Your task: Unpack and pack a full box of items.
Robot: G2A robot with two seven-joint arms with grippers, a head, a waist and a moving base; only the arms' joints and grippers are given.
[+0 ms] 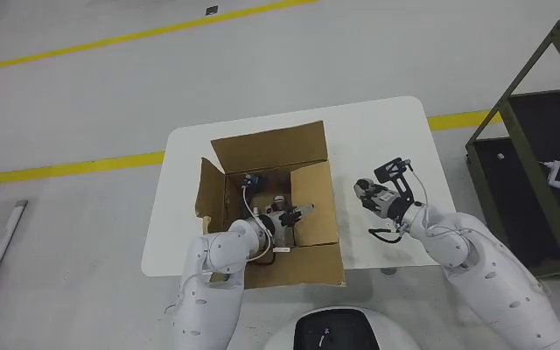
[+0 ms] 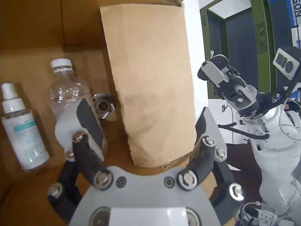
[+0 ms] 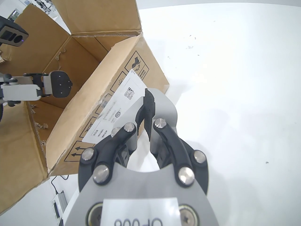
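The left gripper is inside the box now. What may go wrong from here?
1. The open left gripper seems to straddle the box's side flap; closing may grab cardboard, not an item.
2. One finger sits right beside the clear bottle and may shove it.

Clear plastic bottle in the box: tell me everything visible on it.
The bottle is clear plastic with a white screw cap, apparently empty. It seems to lie on the floor of the cardboard box, cap toward a side wall. A white spray bottle lies beside it, apart; a round metal part sits close on the other side. The left gripper, jaws open, hides its lower end; contact unclear.
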